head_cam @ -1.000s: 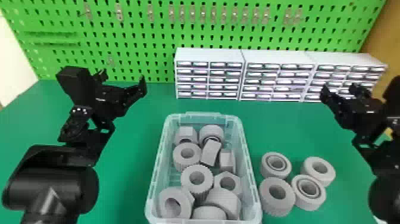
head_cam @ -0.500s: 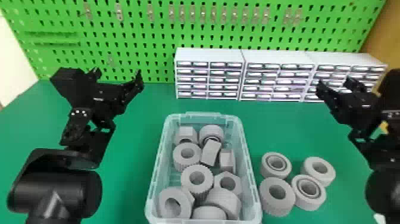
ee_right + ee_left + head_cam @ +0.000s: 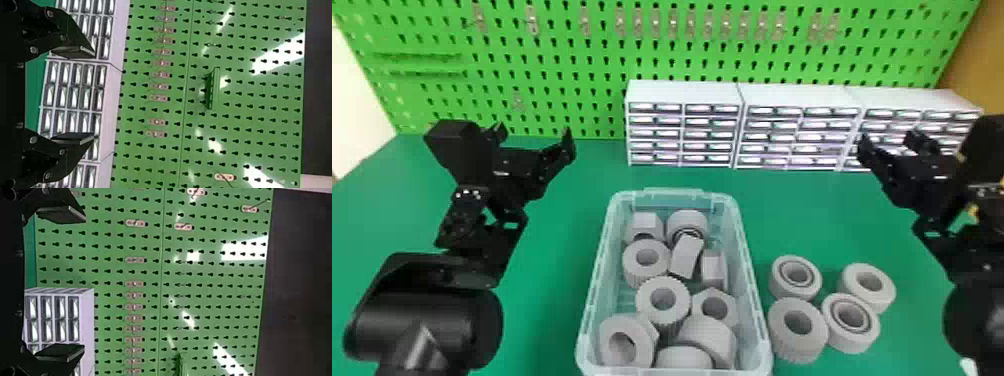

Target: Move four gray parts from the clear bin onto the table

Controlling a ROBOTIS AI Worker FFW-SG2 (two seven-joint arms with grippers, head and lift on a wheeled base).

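Note:
My left gripper (image 3: pixel 534 137) is over the table's left side, left of the clear bin and above table height; in the left wrist view the left gripper (image 3: pixel 62 284) is open with nothing between its fingers. Held above the right side, behind the loose parts, is my right gripper (image 3: pixel 892 142); the right wrist view shows the right gripper (image 3: pixel 74 96) open and holding nothing. The clear bin (image 3: pixel 753 305) holds several gray parts (image 3: pixel 663 299). Right of it, gray parts stand grouped on the table: a ringed one (image 3: pixel 794 277), a ribbed one (image 3: pixel 797 332), and others (image 3: pixel 868 285).
White drawer cabinets (image 3: pixel 682 95) line the back of the green table (image 3: pixel 557 280), against a green pegboard (image 3: pixel 557 75) with metal hooks. The bin stands near the front middle.
Both arms have shifted slightly: the left gripper moved a little left, and the right one also a bit left. The parts and bin have stayed put.

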